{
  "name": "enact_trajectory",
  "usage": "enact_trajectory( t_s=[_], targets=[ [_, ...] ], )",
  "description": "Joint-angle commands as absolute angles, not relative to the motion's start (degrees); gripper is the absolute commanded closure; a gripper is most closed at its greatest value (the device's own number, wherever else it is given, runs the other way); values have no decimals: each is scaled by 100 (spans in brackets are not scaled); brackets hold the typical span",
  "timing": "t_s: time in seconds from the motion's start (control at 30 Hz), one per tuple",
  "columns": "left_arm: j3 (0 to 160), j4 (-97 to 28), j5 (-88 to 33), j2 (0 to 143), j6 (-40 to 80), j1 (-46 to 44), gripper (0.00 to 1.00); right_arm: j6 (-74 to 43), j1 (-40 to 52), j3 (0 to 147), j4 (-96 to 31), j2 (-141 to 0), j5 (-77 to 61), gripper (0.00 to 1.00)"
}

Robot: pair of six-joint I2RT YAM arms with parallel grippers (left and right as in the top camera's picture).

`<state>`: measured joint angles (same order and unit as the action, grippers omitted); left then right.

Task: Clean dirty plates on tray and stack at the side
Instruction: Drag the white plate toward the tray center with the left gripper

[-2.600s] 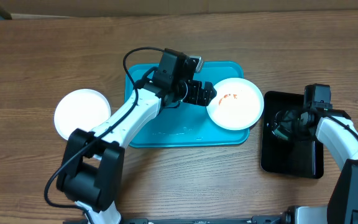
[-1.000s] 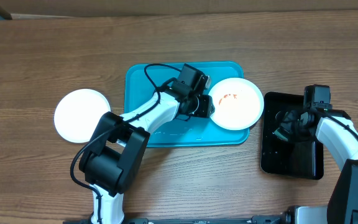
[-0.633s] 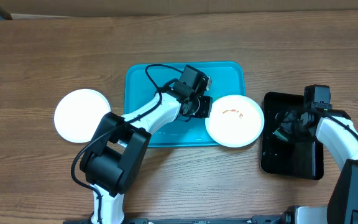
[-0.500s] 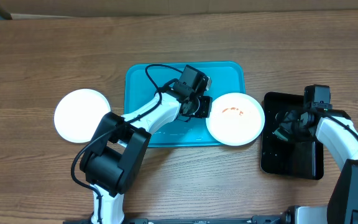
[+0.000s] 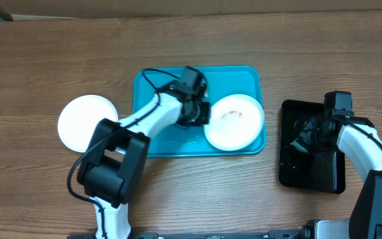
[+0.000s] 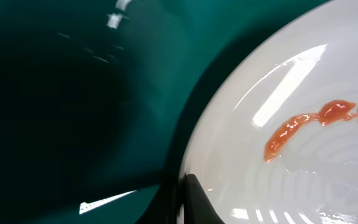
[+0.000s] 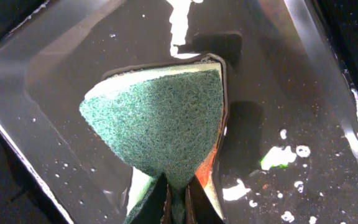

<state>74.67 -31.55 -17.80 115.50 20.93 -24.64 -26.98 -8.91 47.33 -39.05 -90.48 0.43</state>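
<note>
A white plate (image 5: 234, 121) with an orange-red smear (image 6: 309, 123) lies on the right half of the turquoise tray (image 5: 237, 79). My left gripper (image 5: 199, 113) is shut on that plate's left rim; in the left wrist view one finger (image 6: 197, 200) lies on top of the rim (image 6: 191, 149), the other under it. A second white plate (image 5: 87, 123) rests on the table left of the tray. My right gripper (image 5: 304, 141) hangs over the black tray, shut on a green scouring sponge (image 7: 160, 118).
The black tray (image 5: 317, 172) at the right holds a film of water with droplets (image 7: 278, 155). The wooden table (image 5: 58, 60) surrounds both trays. My left arm (image 5: 138, 123) crosses the turquoise tray's left side.
My left gripper closed on the smeared plate's rim and pulled it left, from overhanging the tray's right edge to inside the tray. The right arm stayed still.
</note>
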Motion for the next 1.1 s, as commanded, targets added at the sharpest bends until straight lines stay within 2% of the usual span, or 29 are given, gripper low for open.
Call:
enact_trajectory(
  t_s=[0.0, 0.3, 0.4, 0.7, 0.87, 1.0, 1.07],
  targets=[
    [7378, -3280, -1529, 11389, 1754, -2104, 96, -2679, -895, 4641, -4062, -9065, 123, 96],
    [7378, -3400, -1457, 10468, 674, -1839, 96, -2659, -895, 4705, -4178, -9065, 121, 96],
    [7378, -3599, -1500, 10412, 661, -1839, 92, -2659, -895, 4814, -4348, -9065, 123, 96],
    [7376, -4338, -1500, 10425, 637, -1868, 94, -2515, -895, 5572, -5194, -9065, 123, 96],
    [7373, -4654, -1514, 10425, 899, -1868, 71, -2508, -895, 6086, -5625, -9063, 123, 96],
    [7325, -4840, -1806, 10425, 1533, -1876, 61, -2508, -895, 6436, -5839, -9063, 91, 96],
    [7242, -4823, -1914, 10425, 1964, -1911, 61, -2506, -895, 6517, -5907, -9063, 51, 96]
  ],
)
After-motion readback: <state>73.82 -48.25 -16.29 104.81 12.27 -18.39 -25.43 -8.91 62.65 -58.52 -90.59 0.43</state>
